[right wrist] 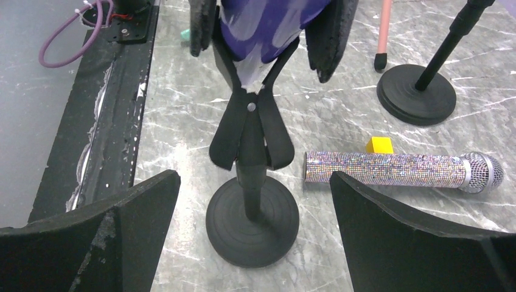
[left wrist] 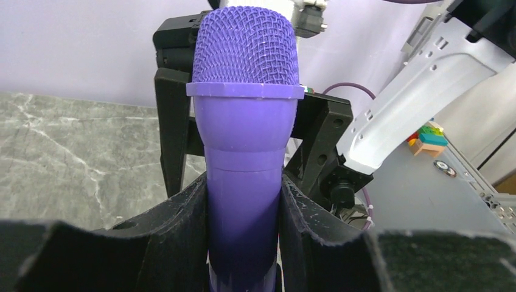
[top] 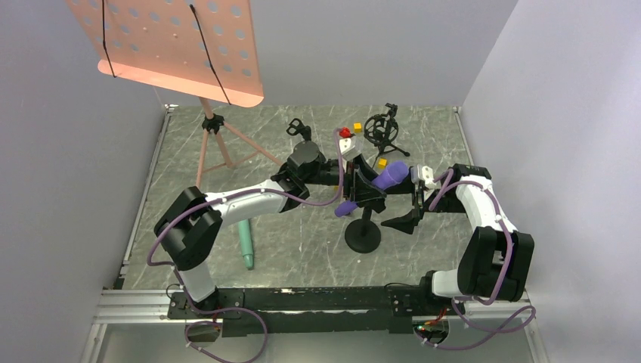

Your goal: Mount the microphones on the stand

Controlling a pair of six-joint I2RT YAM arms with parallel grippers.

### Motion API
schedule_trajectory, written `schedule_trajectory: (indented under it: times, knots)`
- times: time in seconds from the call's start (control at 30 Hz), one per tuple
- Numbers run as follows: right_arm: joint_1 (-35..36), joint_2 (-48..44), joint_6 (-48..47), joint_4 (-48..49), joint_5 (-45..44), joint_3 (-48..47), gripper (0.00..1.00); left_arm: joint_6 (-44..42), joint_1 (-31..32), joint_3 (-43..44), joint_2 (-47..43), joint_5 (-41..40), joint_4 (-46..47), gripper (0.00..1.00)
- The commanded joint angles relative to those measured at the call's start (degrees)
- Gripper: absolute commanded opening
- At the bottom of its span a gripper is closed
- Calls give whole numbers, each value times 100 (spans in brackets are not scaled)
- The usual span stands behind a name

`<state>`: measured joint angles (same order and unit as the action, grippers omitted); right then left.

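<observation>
My left gripper (top: 368, 189) is opening around the purple microphone (top: 387, 178), its padded fingers (left wrist: 176, 243) on both sides of the barrel (left wrist: 246, 140). In the right wrist view the purple microphone (right wrist: 261, 24) rests between the two prongs of the clip on the black stand (right wrist: 249, 137), above the round base (top: 363, 236). My right gripper (right wrist: 252, 176) hangs open just right of the stand, with its fingers wide on either side of the base (right wrist: 252, 222) and nothing in their grip. The mint green microphone (top: 246, 242) lies at the left. The glittery silver microphone (right wrist: 389, 169) lies on the table beside the stand.
A pink music stand (top: 178, 45) on a tripod (top: 215, 136) stands at the back left. Two more black mic stands (top: 299, 128) (top: 385, 128) are at the back, one base (right wrist: 417, 94) close by. Small yellow cubes (right wrist: 379, 145) lie around. A black rail (right wrist: 115, 121) runs along the near edge.
</observation>
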<state>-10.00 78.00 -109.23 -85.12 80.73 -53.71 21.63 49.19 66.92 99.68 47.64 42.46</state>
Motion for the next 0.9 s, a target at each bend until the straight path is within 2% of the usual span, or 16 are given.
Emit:
schedule_trajectory:
  times: [0.0, 0.1, 0.3, 0.47, 0.6, 0.77, 0.87]
  knots:
    - [-37, -105, -108, -76, 101, -175, 99, -141, -20, -20, -136, -353, -813, 51]
    - [-46, -102, -104, -82, 92, -166, 99, -13, -39, -104, -285, -506, -658, 67]
    - [-59, -95, -101, -81, 97, -166, 99, 223, -107, -181, -607, -499, -442, 80]
    - [-80, -106, -93, -79, 91, -157, 99, 463, -201, -251, -897, -404, -226, 98]
    - [-94, -97, -90, -77, 92, -157, 99, 429, -258, -212, -1129, -444, -450, 99]
    - [-147, -75, -70, -79, 97, -153, 99, -268, -270, -324, -1579, -1010, -1510, 99]
    - [-190, -66, -55, -81, 101, -157, 99, -560, -269, -679, -1924, -1415, -1800, 87]
